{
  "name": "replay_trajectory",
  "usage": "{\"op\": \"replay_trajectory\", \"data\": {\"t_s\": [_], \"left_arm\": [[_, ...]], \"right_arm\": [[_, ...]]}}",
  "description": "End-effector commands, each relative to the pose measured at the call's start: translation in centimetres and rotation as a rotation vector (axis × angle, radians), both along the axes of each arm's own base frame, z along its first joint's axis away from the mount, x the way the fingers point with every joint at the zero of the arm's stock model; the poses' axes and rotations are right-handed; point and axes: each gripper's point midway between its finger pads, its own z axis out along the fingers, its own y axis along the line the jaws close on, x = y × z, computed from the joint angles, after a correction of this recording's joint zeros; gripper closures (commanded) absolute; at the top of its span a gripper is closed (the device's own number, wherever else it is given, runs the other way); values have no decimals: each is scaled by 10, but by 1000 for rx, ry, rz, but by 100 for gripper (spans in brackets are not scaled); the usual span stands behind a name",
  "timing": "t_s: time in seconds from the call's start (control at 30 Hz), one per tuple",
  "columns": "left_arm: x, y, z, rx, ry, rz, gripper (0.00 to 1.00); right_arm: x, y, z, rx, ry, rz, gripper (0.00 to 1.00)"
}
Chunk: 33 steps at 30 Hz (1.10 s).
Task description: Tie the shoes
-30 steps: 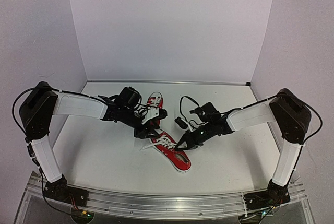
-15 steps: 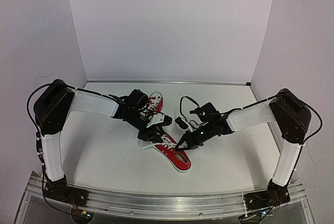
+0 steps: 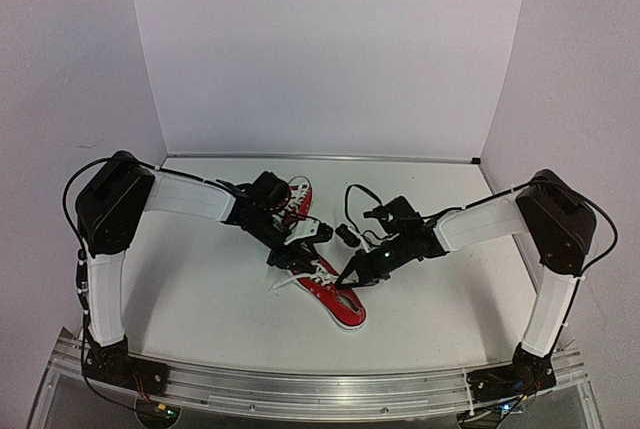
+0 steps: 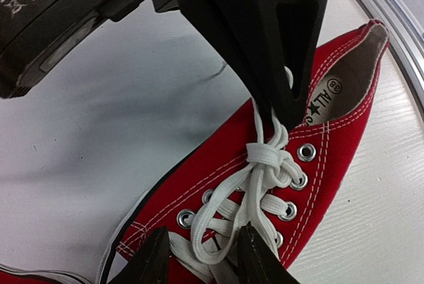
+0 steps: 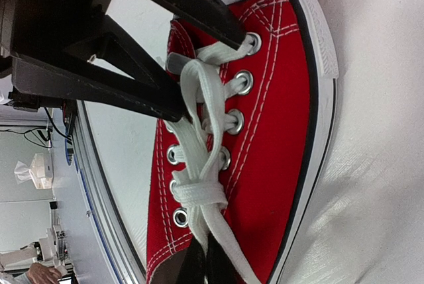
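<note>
Two red shoes lie mid-table: the far shoe [image 3: 298, 192] behind my left arm, the near shoe [image 3: 345, 307] under both grippers. On the near shoe [image 4: 344, 132] the white laces meet in a knot [image 4: 265, 155]. My left gripper [image 4: 202, 261] stands open over the eyelets, a lace loop [image 4: 205, 228] lying between its fingers. My right gripper [image 5: 204, 267] is shut on the lace strands [image 5: 218, 231] just behind the knot [image 5: 199, 194], at the shoe's opening. In the top view the left gripper [image 3: 298, 257] and right gripper [image 3: 350, 275] face each other across the near shoe.
White walls close in the table [image 3: 200, 289] at the back and on both sides. An aluminium rail [image 3: 320, 389] runs along the near edge by the arm bases. A black cable [image 3: 352, 194] loops above my right wrist.
My left arm has swung right and down onto the near shoe's laces, and its jaws have narrowed. The right arm has held still, shut on the lace.
</note>
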Motion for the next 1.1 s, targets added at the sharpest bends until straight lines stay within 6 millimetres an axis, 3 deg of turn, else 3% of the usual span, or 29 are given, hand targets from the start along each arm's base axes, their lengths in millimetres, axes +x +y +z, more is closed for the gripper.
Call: {"op": "replay_trajectory", "data": {"t_s": [0.0, 0.17, 0.3, 0.63, 1.07], "left_arm": [[-2, -3, 5, -8, 6, -44, 70], [-5, 2, 5, 12, 5, -40, 89], [-3, 8, 16, -7, -37, 5, 100], [16, 25, 45, -28, -145, 197, 100], [31, 46, 39, 15, -185, 331, 100]], "right_arm": [[5, 2, 3, -4, -31, 1, 100], [4, 1, 5, -1, -35, 0, 100], [2, -2, 9, 1, -42, -2, 100], [-5, -21, 6, -36, -22, -33, 100], [-12, -40, -7, -98, -20, -67, 100]]}}
